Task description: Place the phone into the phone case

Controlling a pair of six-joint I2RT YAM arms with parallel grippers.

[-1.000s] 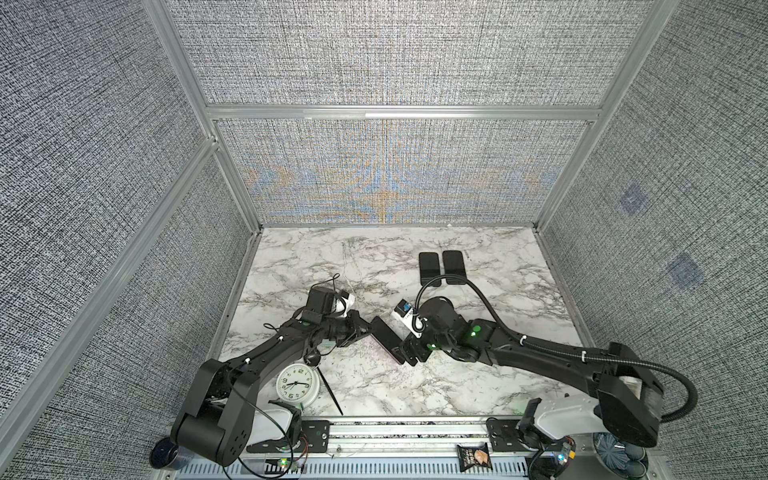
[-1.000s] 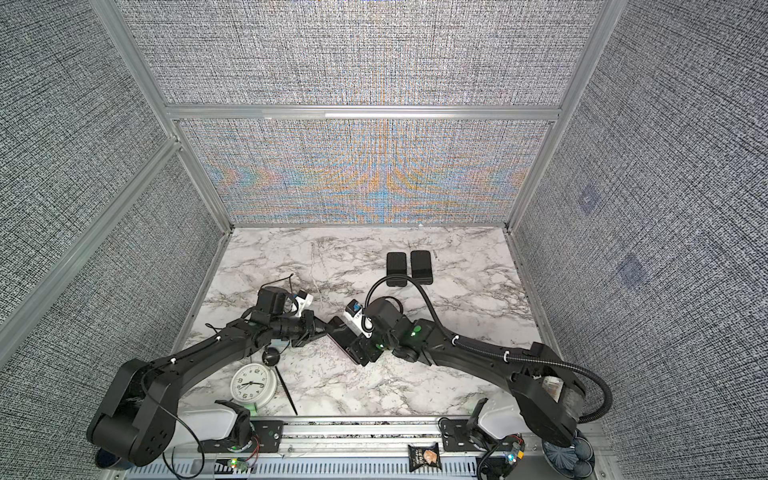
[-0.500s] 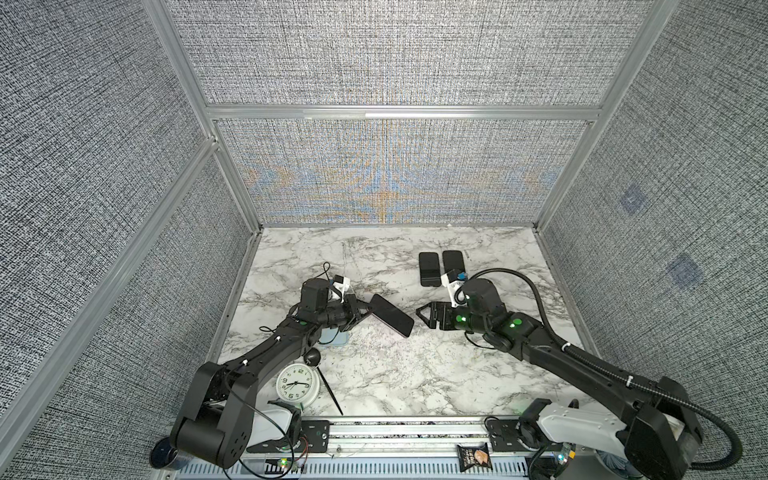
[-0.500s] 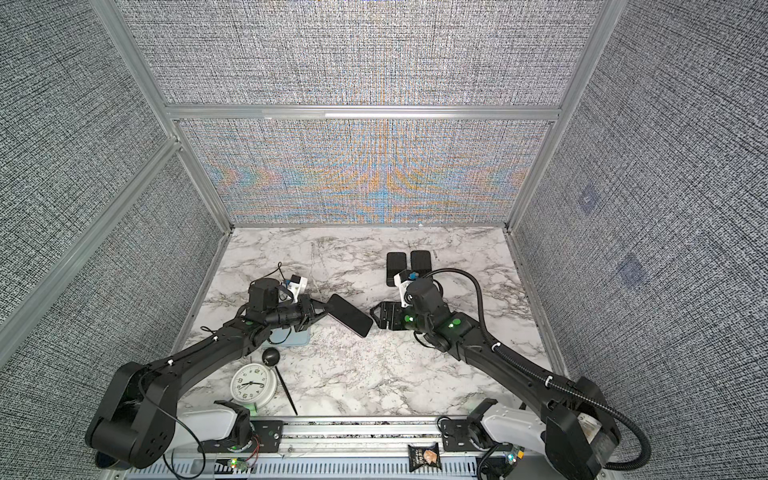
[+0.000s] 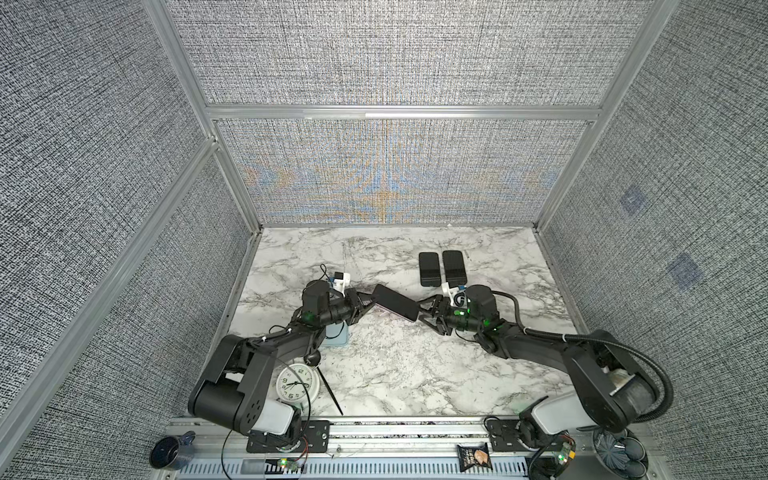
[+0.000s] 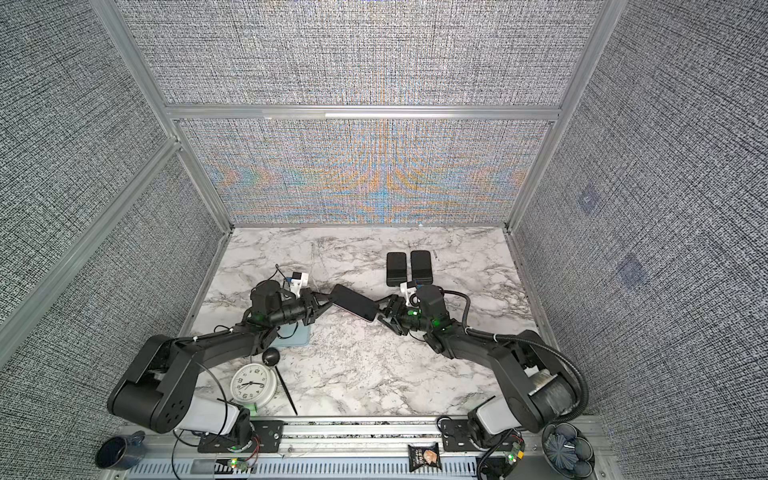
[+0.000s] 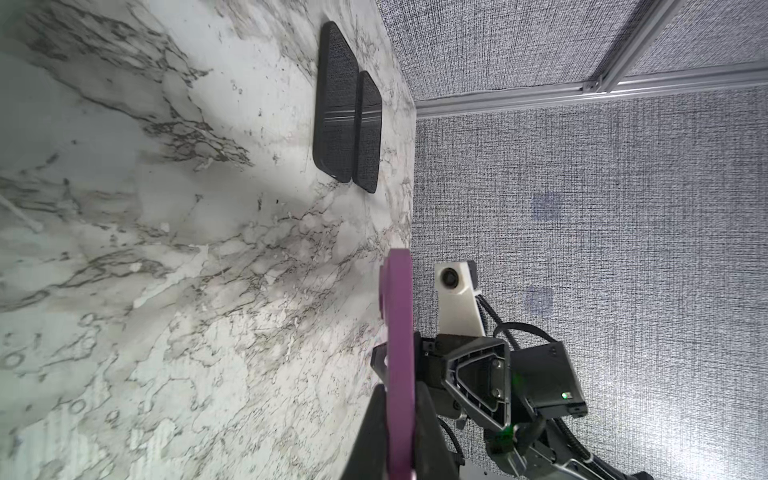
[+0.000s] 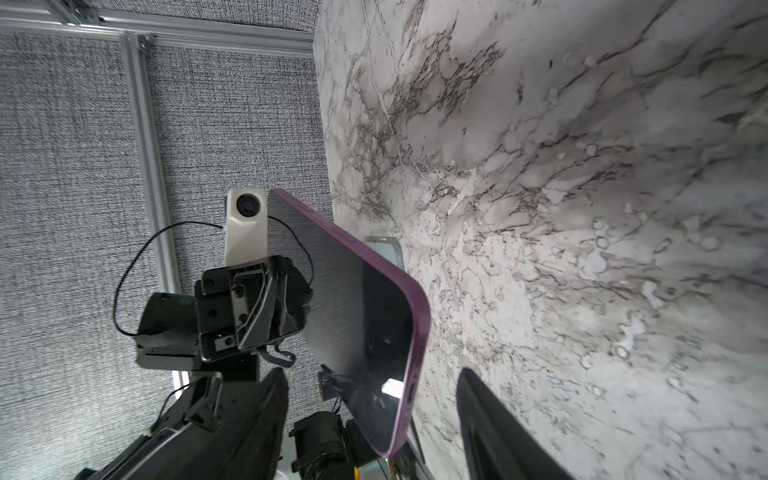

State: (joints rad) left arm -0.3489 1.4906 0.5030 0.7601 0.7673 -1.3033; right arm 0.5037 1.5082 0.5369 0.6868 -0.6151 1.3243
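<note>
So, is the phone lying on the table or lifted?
Lifted: the left gripper holds one end, and the phone hangs clear above the table.

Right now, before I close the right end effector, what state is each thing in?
phone: off the table, tilted, held at one end.
left end effector: shut on phone.
right end effector: open, jaws either side of the phone's free end.
black slabs: flat on table, side by side.
blue case: flat on table, partly hidden.
clock: lying face up.
</note>
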